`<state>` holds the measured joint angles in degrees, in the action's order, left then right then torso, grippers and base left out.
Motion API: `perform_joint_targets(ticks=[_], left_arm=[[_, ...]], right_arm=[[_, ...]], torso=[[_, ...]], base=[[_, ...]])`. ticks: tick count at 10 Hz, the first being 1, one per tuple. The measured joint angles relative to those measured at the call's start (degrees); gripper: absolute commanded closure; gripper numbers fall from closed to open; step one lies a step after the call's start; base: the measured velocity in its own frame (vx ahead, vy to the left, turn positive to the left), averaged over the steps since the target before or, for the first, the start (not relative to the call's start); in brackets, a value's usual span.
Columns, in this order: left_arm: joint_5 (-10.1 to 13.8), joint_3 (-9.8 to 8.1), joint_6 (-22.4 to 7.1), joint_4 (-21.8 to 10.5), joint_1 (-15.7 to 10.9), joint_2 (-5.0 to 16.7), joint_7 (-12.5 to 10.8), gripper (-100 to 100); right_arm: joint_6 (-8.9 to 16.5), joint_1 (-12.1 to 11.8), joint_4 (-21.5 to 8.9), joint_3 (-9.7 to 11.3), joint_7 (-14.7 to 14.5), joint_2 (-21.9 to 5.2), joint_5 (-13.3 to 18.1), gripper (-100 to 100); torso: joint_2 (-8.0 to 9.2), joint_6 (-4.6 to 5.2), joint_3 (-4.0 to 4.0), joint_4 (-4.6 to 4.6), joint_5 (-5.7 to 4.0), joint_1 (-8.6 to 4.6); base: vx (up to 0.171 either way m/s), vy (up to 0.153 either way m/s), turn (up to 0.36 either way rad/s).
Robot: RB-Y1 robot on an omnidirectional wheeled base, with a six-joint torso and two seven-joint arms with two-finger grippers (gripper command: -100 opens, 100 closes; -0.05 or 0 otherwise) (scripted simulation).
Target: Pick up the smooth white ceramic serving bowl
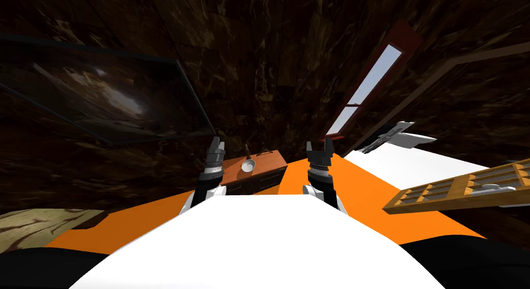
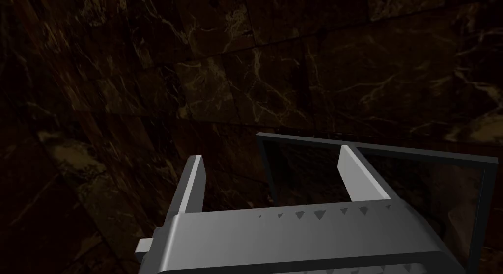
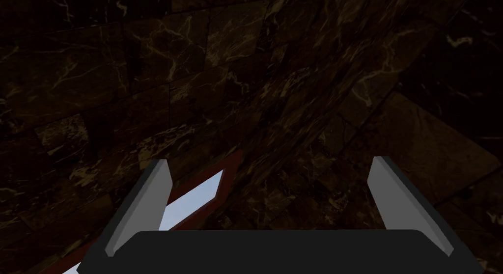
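Holding both end effectors raised and released, with the bowl on the wooden surface ahead.

Left end effector (image 1: 215, 146) and right end effector (image 1: 320, 146) hang empty, their flat grey fingers spread apart, well short of the bowl (image 1: 248, 165). The bowl sits upright near the middle of a brown wooden surface (image 1: 269, 160) across the orange floor (image 1: 362, 192). Round, pale grey-white and glossy, it looks rigid, fairly heavy, slippery and liable to chip. A pinch across the rim, one finger inside and one outside, seems the safest hold. A dark veined stone wall (image 1: 259, 68) rises behind.
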<state>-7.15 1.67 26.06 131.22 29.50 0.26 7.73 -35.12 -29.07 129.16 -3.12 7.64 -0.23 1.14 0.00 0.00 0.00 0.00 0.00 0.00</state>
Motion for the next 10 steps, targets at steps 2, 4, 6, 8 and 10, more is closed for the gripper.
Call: perform_joint_targets(ticks=[2, 4, 6, 8, 10], left_arm=[[-0.2, -0.11, -0.4, -0.8, 0.0, 2.8, -0.7, -100], [-0.5, -0.55, -1.1, -2.3, -0.3, 5.3, -1.9, -100], [-0.9, -0.77, -2.0, -4.0, -0.4, 7.6, -3.5, -100], [-1.2, -1.38, -3.1, -5.9, -0.2, 10.2, -5.7, -100], [-1.9, -1.60, -4.5, -8.5, -0.3, 12.2, -8.2, -100]], right_arm=[[0.0, 0.0, 0.0, 0.0, 0.0, 0.0, 0.0, 0], [0.0, 0.0, 0.0, 0.0, 0.0, 0.0, 0.0, 0], [0.0, 0.0, 0.0, 0.0, 0.0, 0.0, 0.0, 0], [0.0, 0.0, 0.0, 0.0, 0.0, 0.0, 0.0, 0], [0.0, 0.0, 0.0, 0.0, 0.0, 0.0, 0.0, 0]], torso=[[0.11, 0.02, 0.07, 0.03, 0.10, 0.50], [0.25, 0.01, 0.14, 0.05, 0.17, 0.75], [0.39, 0.01, 0.22, 0.08, 0.19, 0.81], [0.33, 0.01, 0.20, 0.08, 0.21, 0.94], [0.37, 0.01, 0.22, 0.09, 0.25, 1.05]], base=[[-0.037, 0.158, -0.213], [-0.076, 0.193, -0.230], [-0.120, 0.191, -0.290], [-0.106, 0.254, -0.349], [-0.143, 0.223, -0.396]])
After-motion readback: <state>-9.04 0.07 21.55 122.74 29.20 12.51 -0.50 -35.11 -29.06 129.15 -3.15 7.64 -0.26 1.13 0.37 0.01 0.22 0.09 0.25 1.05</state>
